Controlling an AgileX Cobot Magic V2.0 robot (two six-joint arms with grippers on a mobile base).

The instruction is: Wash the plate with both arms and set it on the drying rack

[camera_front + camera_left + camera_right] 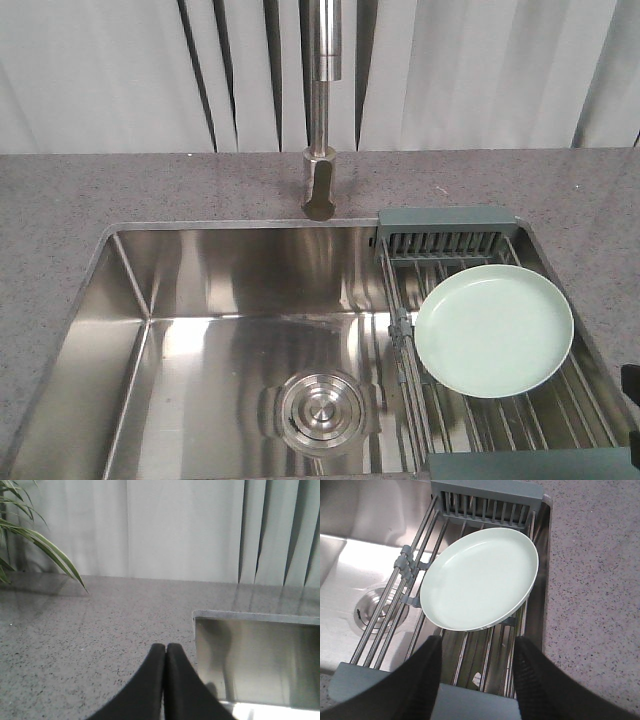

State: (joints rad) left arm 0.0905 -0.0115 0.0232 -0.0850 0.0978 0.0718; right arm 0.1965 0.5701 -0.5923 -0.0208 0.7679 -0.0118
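**Plate lying on rack, both arms clear of it**

Right wrist view: the right gripper (pixel 477 652) is hovering over the near end of the drying rack (pixel 470 505), its two black fingers (pixel 427 662) spread wide, nothing between them. Just beyond the fingertips the plate (pixel 480 580) is lying face up on the steel rods, tilted slightly, its far rim close to the slotted end piece. To the left of the rack the round drain (pixel 372 612) is sitting in the floor of the sink (pixel 350 565).

Left wrist view: the left gripper (pixel 166 652) is hanging over the speckled grey desk (pixel 90 630), fingers pressed together, gripping nothing. A corner of the sink is showing to its right; plant leaves (pixel 45 545) are reaching in at far left.

Front view: the faucet (pixel 322 110) is standing behind the sink at the back edge.
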